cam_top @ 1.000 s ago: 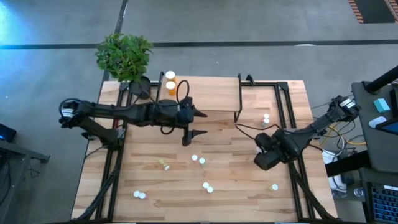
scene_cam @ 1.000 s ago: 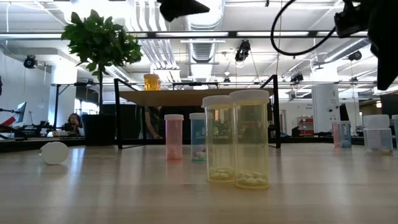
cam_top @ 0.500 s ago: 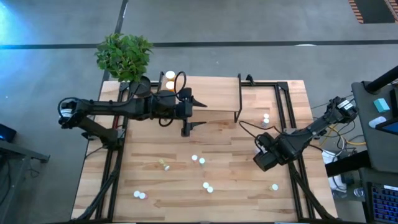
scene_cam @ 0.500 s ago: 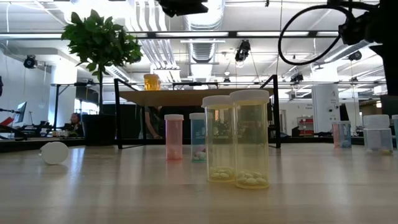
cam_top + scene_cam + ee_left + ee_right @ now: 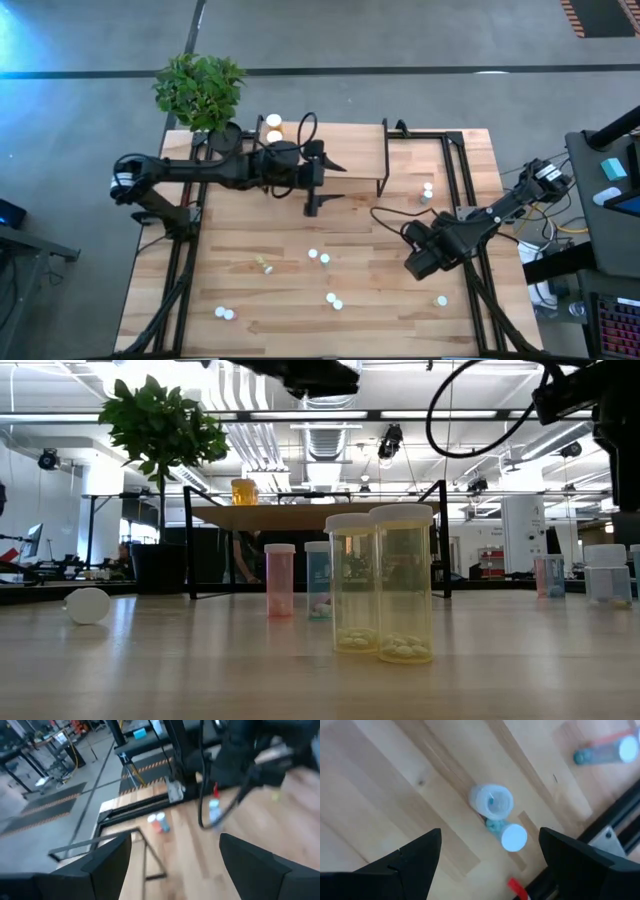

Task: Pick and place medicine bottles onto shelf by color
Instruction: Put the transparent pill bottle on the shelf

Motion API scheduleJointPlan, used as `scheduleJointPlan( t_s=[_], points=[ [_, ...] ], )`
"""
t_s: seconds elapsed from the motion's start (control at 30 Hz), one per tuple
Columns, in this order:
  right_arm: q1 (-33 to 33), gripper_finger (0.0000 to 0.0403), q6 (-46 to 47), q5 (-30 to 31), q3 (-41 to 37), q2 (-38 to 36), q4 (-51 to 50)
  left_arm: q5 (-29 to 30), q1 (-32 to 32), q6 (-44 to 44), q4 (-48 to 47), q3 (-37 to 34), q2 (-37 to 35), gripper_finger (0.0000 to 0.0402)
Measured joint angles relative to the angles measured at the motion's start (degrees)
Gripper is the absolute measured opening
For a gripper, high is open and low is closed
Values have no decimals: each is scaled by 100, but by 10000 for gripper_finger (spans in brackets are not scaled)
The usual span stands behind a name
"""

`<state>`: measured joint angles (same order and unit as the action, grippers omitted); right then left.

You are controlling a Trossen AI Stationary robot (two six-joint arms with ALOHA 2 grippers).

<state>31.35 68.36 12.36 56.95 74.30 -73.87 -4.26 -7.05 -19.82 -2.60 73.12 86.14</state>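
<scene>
Two orange medicine bottles [image 5: 273, 128] stand on the shelf [image 5: 345, 150] at eleven o'clock; left gripper [image 5: 328, 185] hovers spread beside it, right gripper [image 5: 418, 262] spread at four o'clock, both empty.

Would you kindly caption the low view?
Two yellow medicine bottles stand foremost on the table, the shelf behind.

Two yellow bottles [image 5: 380, 582] with white caps stand before a pink bottle [image 5: 279, 580] and a blue-green one [image 5: 318, 582], an orange bottle [image 5: 243, 492] tops the light-wood, black-framed shelf [image 5: 310, 515], and the counter [image 5: 270, 300] shows pale wood-block striping.
</scene>
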Motion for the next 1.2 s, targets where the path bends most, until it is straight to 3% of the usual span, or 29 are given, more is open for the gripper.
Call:
scheduleJointPlan(
  t_s=[0.23,0.37,0.47,0.73,0.93,1.2],
  points=[
    [249,325,-284,354,-67,-455,-21,-14,98,469,883,621,736,286],
    [416,325,-139,967,-279,-885,-10,-16,99,992,982,954,1166,286],
    [533,325,18,1063,-536,-1175,43,-10,135,1480,972,1114,1378,286],
    [811,324,-149,1048,-1402,-1821,528,14,257,2980,924,1106,1437,286],
    [815,324,-736,966,-2149,-2247,1805,23,302,3003,919,1096,1395,286],
    [800,324,-902,1015,-2828,-2289,2224,21,328,3412,903,1100,1389,286]
  ],
)
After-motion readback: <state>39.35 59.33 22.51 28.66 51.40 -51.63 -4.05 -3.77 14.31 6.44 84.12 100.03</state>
